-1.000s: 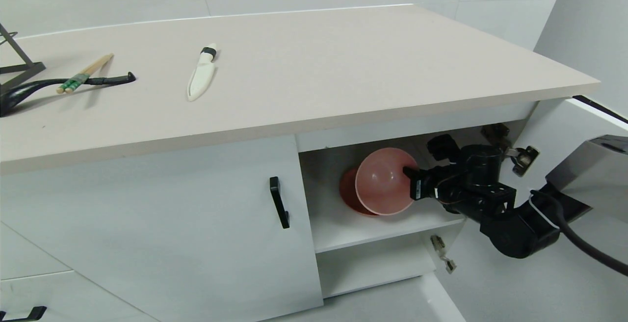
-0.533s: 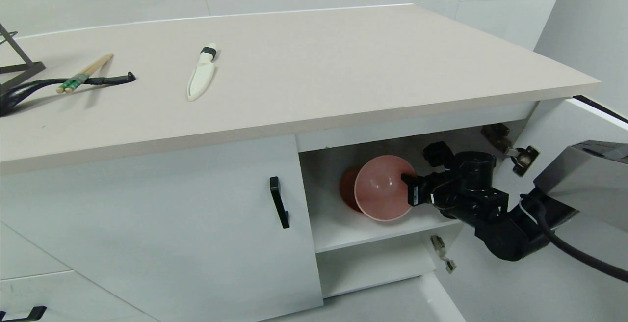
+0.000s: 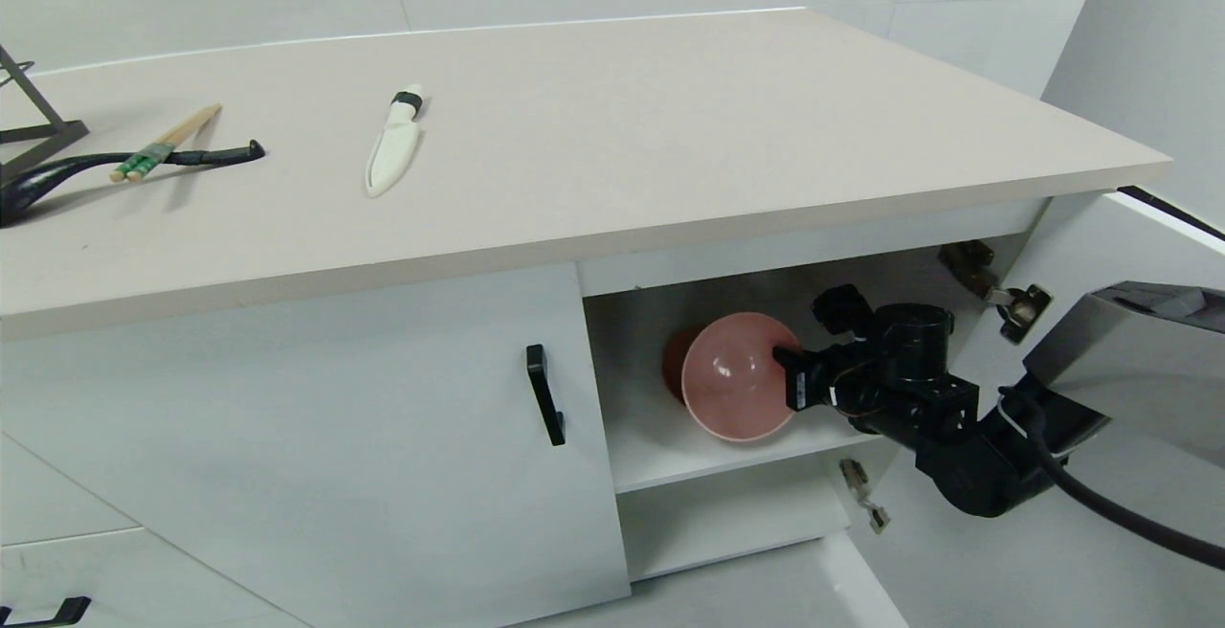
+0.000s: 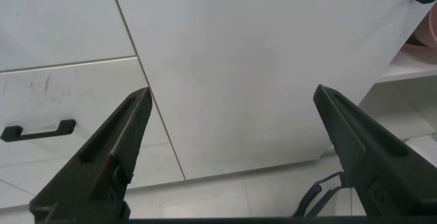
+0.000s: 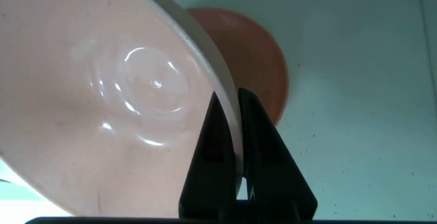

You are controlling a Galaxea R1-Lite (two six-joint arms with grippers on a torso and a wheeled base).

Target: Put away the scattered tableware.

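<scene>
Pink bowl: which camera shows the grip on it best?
Right wrist view: the right gripper pinches the bowl by its rim, close up. Head view shows the whole bowl tilted over the cupboard shelf. Left wrist view catches at most a pink sliver.

surface [image 3: 670, 111]: black rack [image 3: 43, 133] at left edge | chopsticks [image 3: 165, 142] crossing black ladle [image 3: 115, 161] beside it | white knife [image 3: 393, 142] near, apart | shelf [image 3: 689, 456] below: orange dish [image 3: 673, 365] at back

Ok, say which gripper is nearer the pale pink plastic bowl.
Right. The right gripper clamps the pale pink plastic bowl; the left gripper hangs open facing the closed white cabinet door.
</scene>
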